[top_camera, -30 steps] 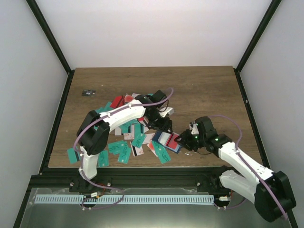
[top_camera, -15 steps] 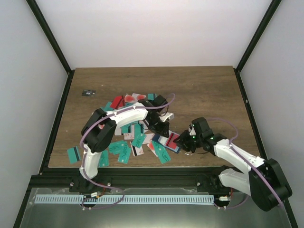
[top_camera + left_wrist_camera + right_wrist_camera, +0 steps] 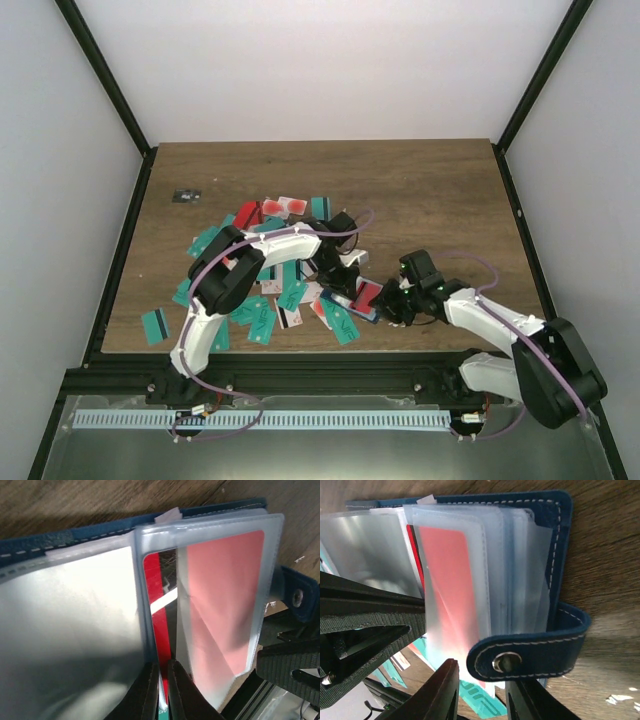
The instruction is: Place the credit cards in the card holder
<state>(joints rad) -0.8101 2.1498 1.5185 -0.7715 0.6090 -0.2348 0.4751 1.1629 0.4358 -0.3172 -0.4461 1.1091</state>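
The navy card holder lies open at the front middle, its clear sleeves fanned out. One sleeve holds a red card. My left gripper is shut on another red card and holds it edge-on in the gap between two sleeves. My right gripper is open at the holder's right edge. Its fingers straddle the end of the clasp tab and the sleeve edge. Many teal, red and white credit cards lie scattered left of the holder.
A tiny black-grey object lies at the far left of the wooden table. Black frame posts and white walls stand on all sides. The two grippers are close together over the holder.
My left gripper has moved down to the open holder and closed on the red card. My right gripper has moved down to the holder's clasp side.
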